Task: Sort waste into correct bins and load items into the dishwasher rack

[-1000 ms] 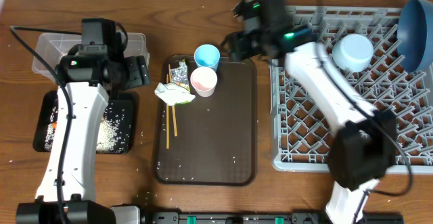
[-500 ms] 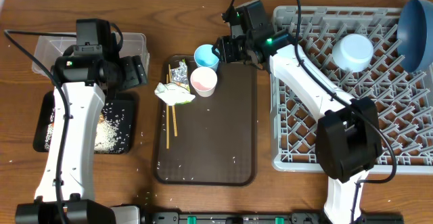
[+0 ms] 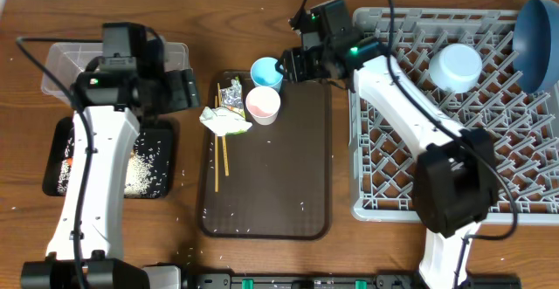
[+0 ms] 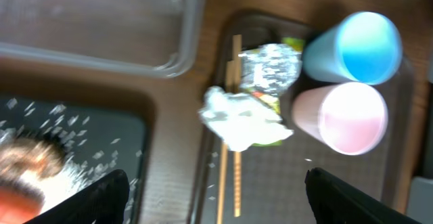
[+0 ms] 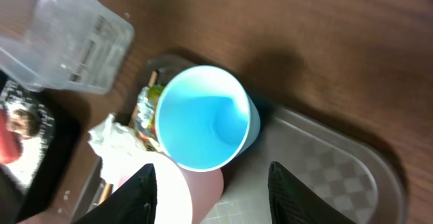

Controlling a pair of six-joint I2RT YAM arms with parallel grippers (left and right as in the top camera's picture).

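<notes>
Showing overhead: left gripper (image 3: 185, 89) near clear tub (image 3: 61, 62); right gripper (image 3: 284, 65) just beside light blue cup (image 3: 266, 71) on brown tray (image 3: 279, 184). Left wrist: fingers (image 4: 95, 200) spread wide, empty, napkin (image 4: 243, 119) ahead. Right wrist: fingers (image 5: 143, 193) partly apart, gripping nothing, light blue cup just ahead.

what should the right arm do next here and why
Probably ease the right gripper forward until its open fingers straddle the light blue cup, then close. The cup stands upright on the serving tray, close beside the pink cup, and the fingers are short of it.
</notes>
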